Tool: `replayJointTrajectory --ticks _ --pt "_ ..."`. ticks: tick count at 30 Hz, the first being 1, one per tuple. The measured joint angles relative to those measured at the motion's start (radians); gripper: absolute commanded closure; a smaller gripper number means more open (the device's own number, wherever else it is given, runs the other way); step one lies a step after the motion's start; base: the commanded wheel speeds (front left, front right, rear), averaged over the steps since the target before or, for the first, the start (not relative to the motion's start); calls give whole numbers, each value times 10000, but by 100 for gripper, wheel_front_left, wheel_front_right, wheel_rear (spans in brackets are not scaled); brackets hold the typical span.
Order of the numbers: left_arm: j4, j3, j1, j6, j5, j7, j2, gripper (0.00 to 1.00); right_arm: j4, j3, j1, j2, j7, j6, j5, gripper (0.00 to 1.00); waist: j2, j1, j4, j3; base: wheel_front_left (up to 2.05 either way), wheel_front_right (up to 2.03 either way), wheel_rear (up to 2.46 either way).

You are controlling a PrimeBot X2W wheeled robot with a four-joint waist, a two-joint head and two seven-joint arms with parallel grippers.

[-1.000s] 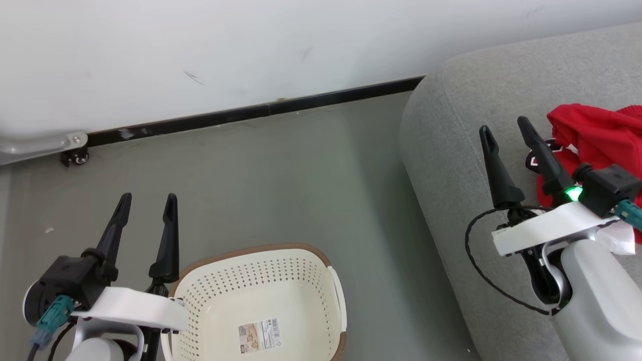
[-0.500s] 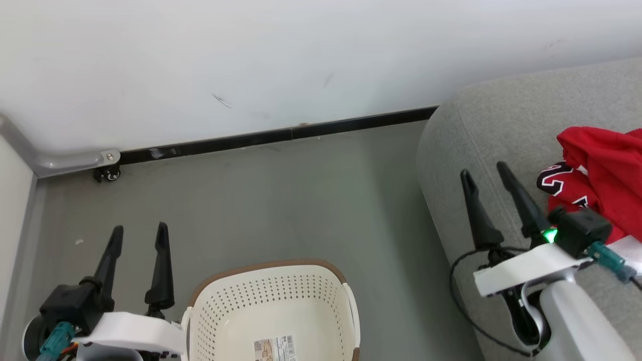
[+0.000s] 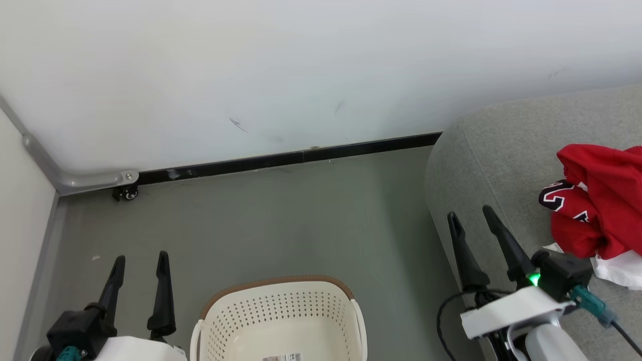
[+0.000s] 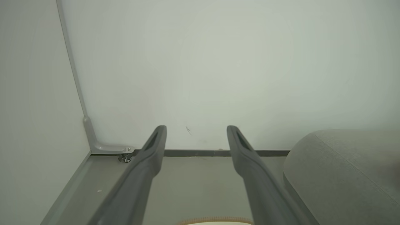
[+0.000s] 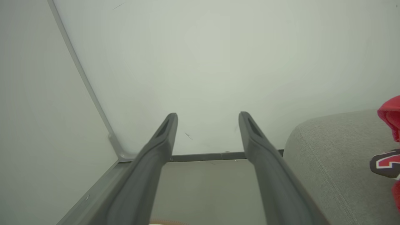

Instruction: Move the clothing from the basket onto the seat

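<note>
You had the red jersey (image 3: 599,200) crumpled in a heap on the light-grey sofa (image 3: 491,160), set back from its rounded end. Its black-and-white numeral (image 3: 551,193) faced that end, and white fabric (image 3: 617,268) showed at the heap's near side. Your cream perforated basket (image 3: 279,282), brown-banded at the rim, stood upright on the floor (image 3: 301,220), apart from the sofa's end, with a printed label (image 3: 283,357) on its bottom.

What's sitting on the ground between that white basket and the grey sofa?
Nothing. In the head view, just bare grey-green floor separates the basket from the sofa.
</note>
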State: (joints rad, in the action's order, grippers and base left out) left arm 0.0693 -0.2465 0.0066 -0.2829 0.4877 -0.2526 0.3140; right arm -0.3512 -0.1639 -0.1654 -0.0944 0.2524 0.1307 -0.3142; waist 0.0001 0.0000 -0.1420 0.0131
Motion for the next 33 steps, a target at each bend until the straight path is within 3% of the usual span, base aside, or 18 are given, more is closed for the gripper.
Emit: replayJointTrajectory --ticks 33 --pt "-40 153 1213 -44 -700 0 -387 0 518 686 2114 416 -79 0 679 0 0 0 -102 -984 0 0 0"
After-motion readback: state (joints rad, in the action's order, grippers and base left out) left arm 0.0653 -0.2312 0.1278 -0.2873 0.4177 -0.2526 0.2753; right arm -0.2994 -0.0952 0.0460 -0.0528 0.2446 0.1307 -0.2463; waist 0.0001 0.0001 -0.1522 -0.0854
